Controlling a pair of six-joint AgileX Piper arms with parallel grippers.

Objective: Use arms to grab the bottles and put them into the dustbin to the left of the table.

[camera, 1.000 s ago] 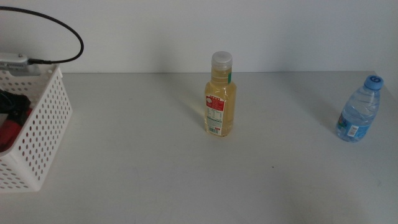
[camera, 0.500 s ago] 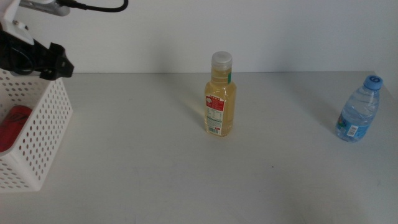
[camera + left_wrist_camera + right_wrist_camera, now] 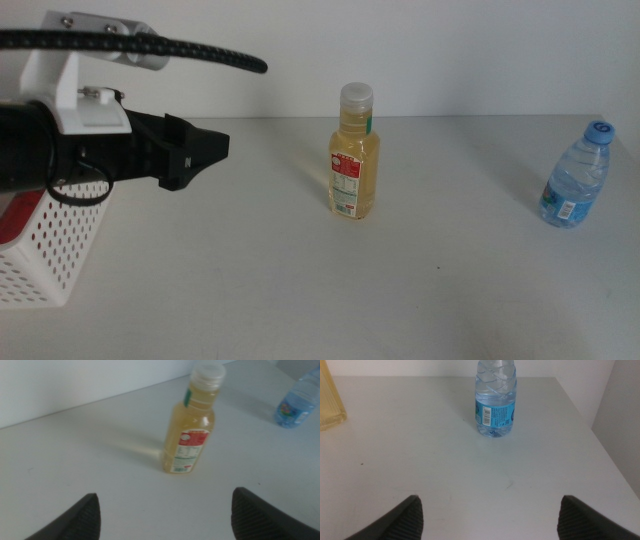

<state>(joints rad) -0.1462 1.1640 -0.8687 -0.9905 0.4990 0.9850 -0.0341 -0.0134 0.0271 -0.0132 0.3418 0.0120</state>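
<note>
The yellow juice bottle [image 3: 354,165] with a white cap stands upright mid-table, and the left wrist view shows it [image 3: 192,435] ahead of the jaws. My left gripper [image 3: 215,148] hovers over the table left of that bottle, apart from it, pointing toward it. Its jaws stand open and empty [image 3: 165,494]. At the far right stands the clear water bottle [image 3: 575,185] with a blue cap. My right gripper [image 3: 489,500] is open and empty, short of the water bottle [image 3: 494,405], and is out of the middle view. The white dustbin [image 3: 50,250] at the left holds the red can [image 3: 12,215].
The left arm's black body and cable pass over the dustbin's rim. A white wall runs along the table's far edge. The table's right edge [image 3: 600,440] lies close beside the water bottle. An edge of the yellow bottle [image 3: 330,405] shows in the right wrist view.
My left arm has risen out of the dustbin and swung right over the table toward the yellow bottle. The red can stays in the dustbin. Both standing bottles have not moved.
</note>
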